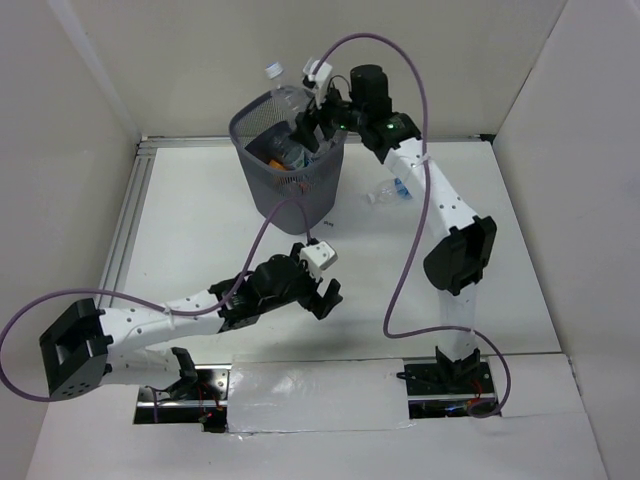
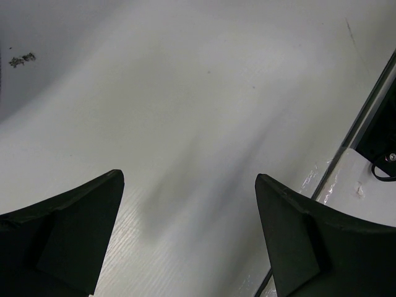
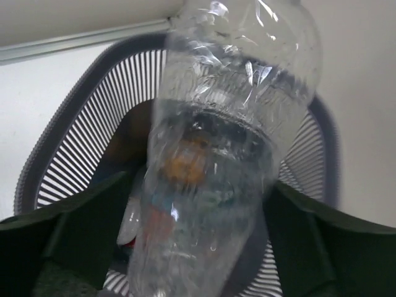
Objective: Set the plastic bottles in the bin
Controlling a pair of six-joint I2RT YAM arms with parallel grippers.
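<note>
The right gripper (image 1: 308, 128) is letting go of a clear bottle (image 3: 229, 124), white cap up, over the bin (image 1: 262, 185), which stands mid-way along the table's (image 1: 200, 230) far edge. Orange and blue show inside the bin. A second clear bottle (image 1: 392, 190) lies nearer the far right corner (blue label, print too small to read). The left gripper (image 2: 189, 241) gapes wide over bare table towards the near edge.
</note>
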